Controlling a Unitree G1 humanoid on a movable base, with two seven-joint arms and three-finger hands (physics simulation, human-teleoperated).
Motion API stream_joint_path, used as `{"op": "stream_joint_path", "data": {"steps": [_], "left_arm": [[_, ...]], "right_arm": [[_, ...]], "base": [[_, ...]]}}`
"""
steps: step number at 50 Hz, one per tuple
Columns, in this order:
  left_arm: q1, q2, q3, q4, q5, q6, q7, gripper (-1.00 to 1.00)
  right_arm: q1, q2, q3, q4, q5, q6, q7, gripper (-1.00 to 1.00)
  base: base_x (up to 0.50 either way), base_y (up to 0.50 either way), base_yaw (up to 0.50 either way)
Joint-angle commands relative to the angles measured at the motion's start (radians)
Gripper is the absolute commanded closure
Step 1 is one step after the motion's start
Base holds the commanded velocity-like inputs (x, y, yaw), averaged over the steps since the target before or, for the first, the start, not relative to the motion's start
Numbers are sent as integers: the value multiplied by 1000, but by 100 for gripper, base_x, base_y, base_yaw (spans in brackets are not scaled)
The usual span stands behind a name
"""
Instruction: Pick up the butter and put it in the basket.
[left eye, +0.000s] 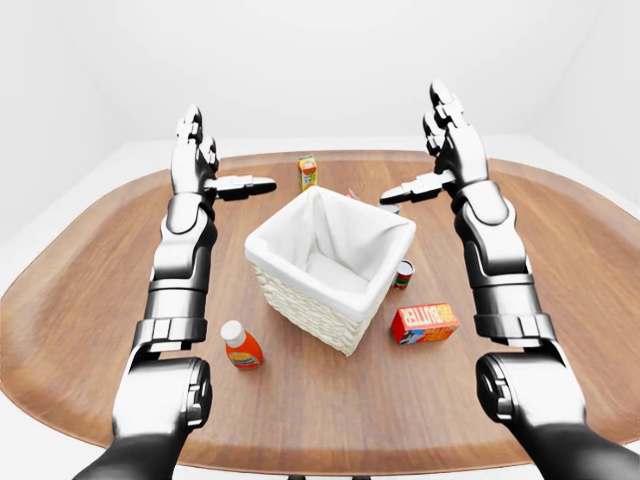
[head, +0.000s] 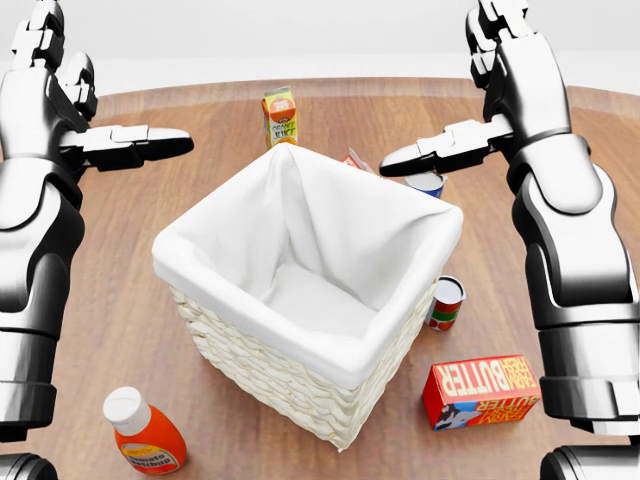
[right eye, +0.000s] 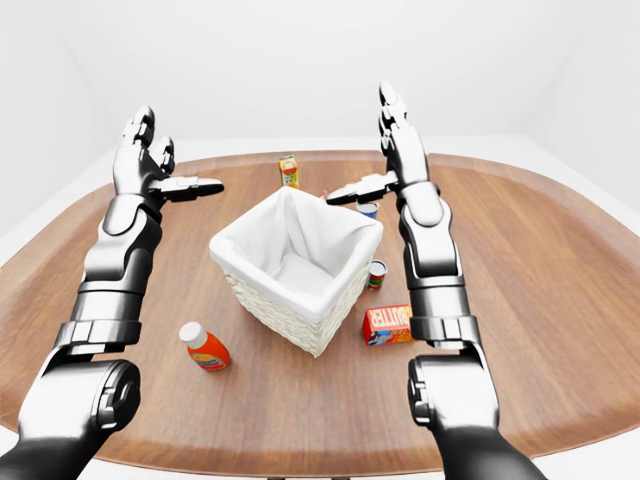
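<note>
"Where is the butter (head: 481, 391)?"

"It lies on the wooden table (left eye: 90, 300), just right of the white basket (head: 305, 300), near a small can (head: 445, 302)."

"What are your hands doing?"

"My left hand (head: 52, 85) and right hand (head: 503, 60) are both up high, wide open, holding nothing. A ketchup bottle (head: 143, 432) stands on the left, and a juice box (head: 280, 116) stands far off."

A large oval wooden table (left eye: 90, 300) fills a plain white-walled room; pale floor; even, soft light.
</note>
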Motion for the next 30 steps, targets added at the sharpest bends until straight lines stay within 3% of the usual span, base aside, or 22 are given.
{"op": "stream_joint_path", "data": {"steps": [1, 17, 30], "left_arm": [[8, 3, 1, 7, -1, 0, -8, -100], [-8, 10, 5, 72, -6, 0, -10, -100], [-20, 14, 6, 119, -6, 0, -12, -100]], "right_arm": [[46, -10, 14, -42, -40, 0, 36, -100], [167, -64, -9, -220, -198, 0, 166, -100], [267, -85, 10, -291, -419, 0, 334, -100]], "base": [[0, 0, 0], [0, 0, 0], [0, 0, 0]]}}
